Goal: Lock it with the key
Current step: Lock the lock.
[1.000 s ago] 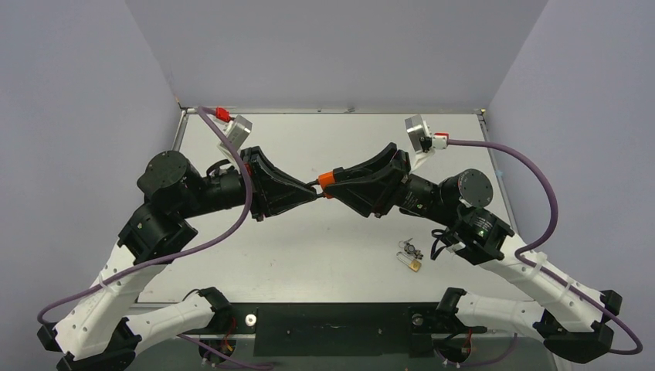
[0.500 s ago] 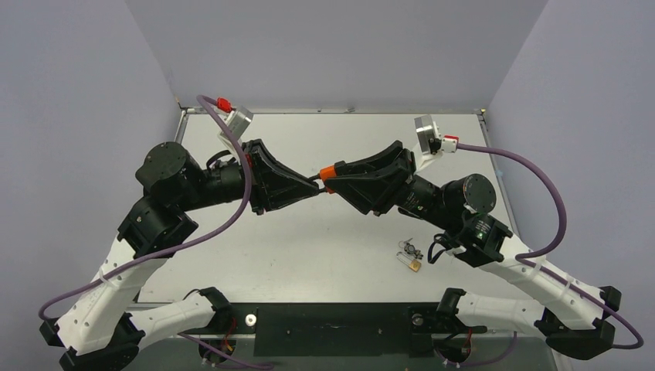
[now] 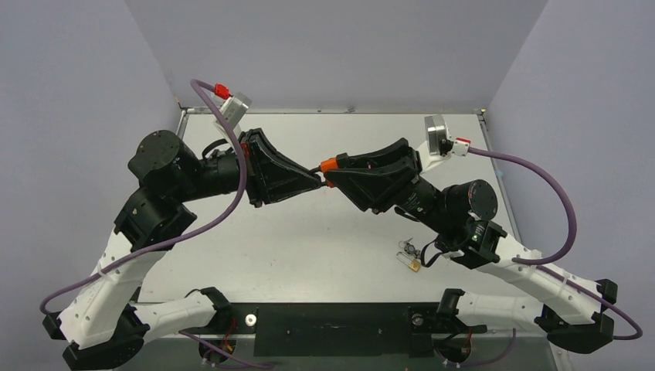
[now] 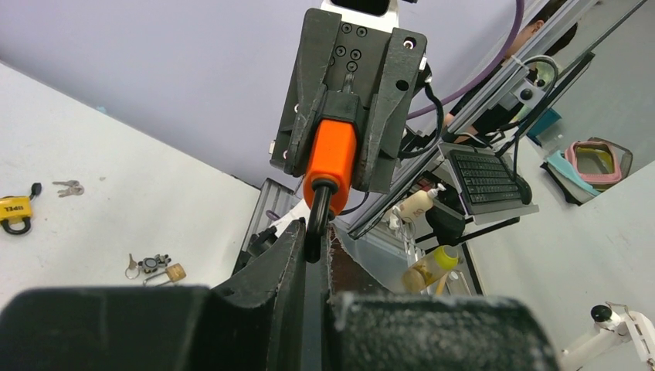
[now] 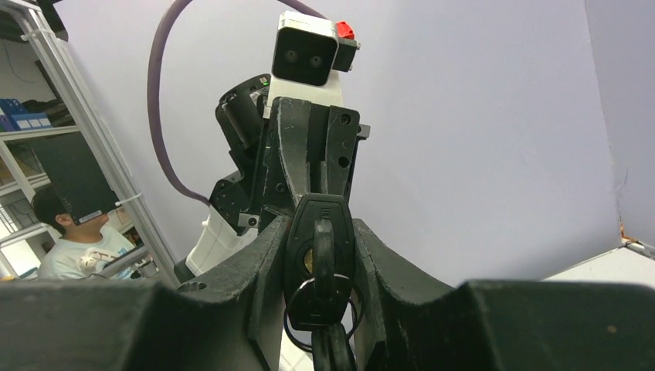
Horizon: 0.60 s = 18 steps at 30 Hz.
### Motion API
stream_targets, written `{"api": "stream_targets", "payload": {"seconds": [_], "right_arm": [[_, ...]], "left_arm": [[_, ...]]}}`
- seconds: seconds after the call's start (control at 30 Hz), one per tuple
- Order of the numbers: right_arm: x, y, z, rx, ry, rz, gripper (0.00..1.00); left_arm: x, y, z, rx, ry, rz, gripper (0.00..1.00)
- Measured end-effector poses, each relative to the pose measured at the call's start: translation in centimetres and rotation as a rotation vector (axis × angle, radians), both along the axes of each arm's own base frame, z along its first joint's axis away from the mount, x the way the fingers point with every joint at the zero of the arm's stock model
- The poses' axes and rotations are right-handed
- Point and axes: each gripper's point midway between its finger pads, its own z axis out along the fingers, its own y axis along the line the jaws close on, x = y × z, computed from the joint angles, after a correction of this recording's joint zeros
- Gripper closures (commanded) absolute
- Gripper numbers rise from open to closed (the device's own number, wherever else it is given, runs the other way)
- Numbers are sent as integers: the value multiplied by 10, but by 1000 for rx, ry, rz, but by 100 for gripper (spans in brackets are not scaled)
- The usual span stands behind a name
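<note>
Top external view shows both arms meeting in mid-air above the middle of the counter [image 3: 309,255], well clear of its edges. The right gripper [image 3: 327,171] has its jaws clamped on the orange padlock [image 3: 330,163]. The left gripper [image 3: 317,179] has its jaws pinched on the shackle [image 4: 318,209]. A key [image 5: 324,246] sits at the lock's underside. A small brass padlock [image 3: 415,264] lies near the front edge, below the right arm.

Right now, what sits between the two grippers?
The orange padlock, body in the right gripper, black shackle in the left gripper; clearest in the left wrist view.
</note>
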Motion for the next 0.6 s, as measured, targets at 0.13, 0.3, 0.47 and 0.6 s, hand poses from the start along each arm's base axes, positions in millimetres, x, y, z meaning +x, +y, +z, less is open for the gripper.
{"api": "stream_targets", "payload": {"seconds": [0.13,0.3,0.47,0.6], "right_arm": [[0,-1,6,26,1,-15,100],[-4,-4,19,69,-8,-15,100],[-3,-4,18,68,-3,-22,77],[3,3,-4,-29,12,-35,46]], "left_arm": [[-1,-4,7,-6,1,-18,100],[-9,-11,21,-25,-20,-50,100],[-7,-9,19,-16,-39,-25,100],[2,-4,6,17,-51,44,100]]}}
